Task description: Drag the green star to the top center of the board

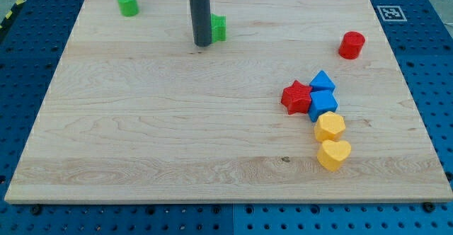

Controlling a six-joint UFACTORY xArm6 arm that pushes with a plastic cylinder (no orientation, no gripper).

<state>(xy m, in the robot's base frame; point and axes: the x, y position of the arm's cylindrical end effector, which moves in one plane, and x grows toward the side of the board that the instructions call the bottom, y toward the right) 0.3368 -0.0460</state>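
The desk (141,136) is a light wooden board resting on a blue perforated base (21,65). The dark rod (199,12) descends from the view's top; my tip (202,44) rests on the desk at the top center. No gripper is fitted, so no grip state applies.

Positions relative to my tip:
- Green star (219,27): touching the rod on the view's right, partly hidden behind it.
- Green cylinder (128,3): toward the view's upper left, well apart.
- Red cylinder (351,44): far to the view's right.
- Cluster at lower right: red star (296,97), two blue blocks (323,82) (323,105), yellow hexagonal block (330,127), yellow heart (333,153), packed in contact.
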